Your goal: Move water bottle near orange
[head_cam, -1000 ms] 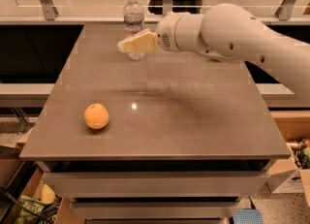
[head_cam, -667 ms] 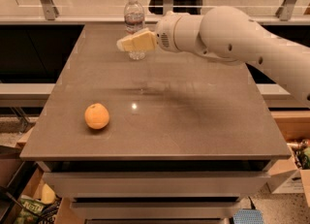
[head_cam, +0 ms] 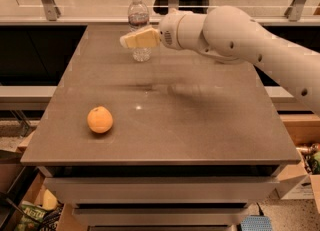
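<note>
Standing upright near the far edge of the counter (head_cam: 200, 125), the water bottle (head_cam: 138, 14) is overlapped at mid-height by the gripper (head_cam: 134, 40), entering from the right; it does not hold the bottle. The orange (head_cam: 100, 119) lies well apart, near the front-left corner.

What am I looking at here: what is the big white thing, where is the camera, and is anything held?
The big white shape is a robot's single arm, reaching in from the right of the picture. Its pale yellow end is the tool, the part that grasps. There is one view, looking down on the table from its near side; the camera's mounting is not known. On the table are a clear water bottle, upright near the far edge, and an orange near the front left, well apart. The tool is level with the bottle's middle and overlaps it in view; it does not grip the bottle.
</note>
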`<move>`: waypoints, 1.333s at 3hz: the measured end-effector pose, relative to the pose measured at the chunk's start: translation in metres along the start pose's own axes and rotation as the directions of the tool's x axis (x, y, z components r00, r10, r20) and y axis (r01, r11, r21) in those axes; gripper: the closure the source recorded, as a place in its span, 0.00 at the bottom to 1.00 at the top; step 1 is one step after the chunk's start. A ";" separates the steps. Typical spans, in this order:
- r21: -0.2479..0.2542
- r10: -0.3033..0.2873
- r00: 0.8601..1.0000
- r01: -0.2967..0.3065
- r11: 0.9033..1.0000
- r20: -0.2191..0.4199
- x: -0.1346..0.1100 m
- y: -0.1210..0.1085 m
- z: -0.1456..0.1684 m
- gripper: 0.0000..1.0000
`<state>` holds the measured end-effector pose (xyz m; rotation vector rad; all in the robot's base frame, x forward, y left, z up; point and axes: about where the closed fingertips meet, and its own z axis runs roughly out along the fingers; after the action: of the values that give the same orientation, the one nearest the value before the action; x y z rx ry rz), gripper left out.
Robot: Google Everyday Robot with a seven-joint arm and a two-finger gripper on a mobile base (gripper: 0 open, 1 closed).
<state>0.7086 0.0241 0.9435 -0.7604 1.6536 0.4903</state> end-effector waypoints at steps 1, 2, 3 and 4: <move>-0.021 -0.002 1.000 0.002 1.000 0.017 -0.004 -0.003 0.016 0.00; -0.047 0.000 1.000 0.002 0.999 0.027 -0.006 -0.003 0.032 0.00; -0.069 0.000 0.999 0.002 0.998 0.035 -0.009 -0.003 0.046 0.00; -0.092 0.004 0.999 0.000 0.996 0.039 -0.011 -0.002 0.059 0.00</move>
<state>0.7518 0.0653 0.9412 -0.8122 1.6043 0.5826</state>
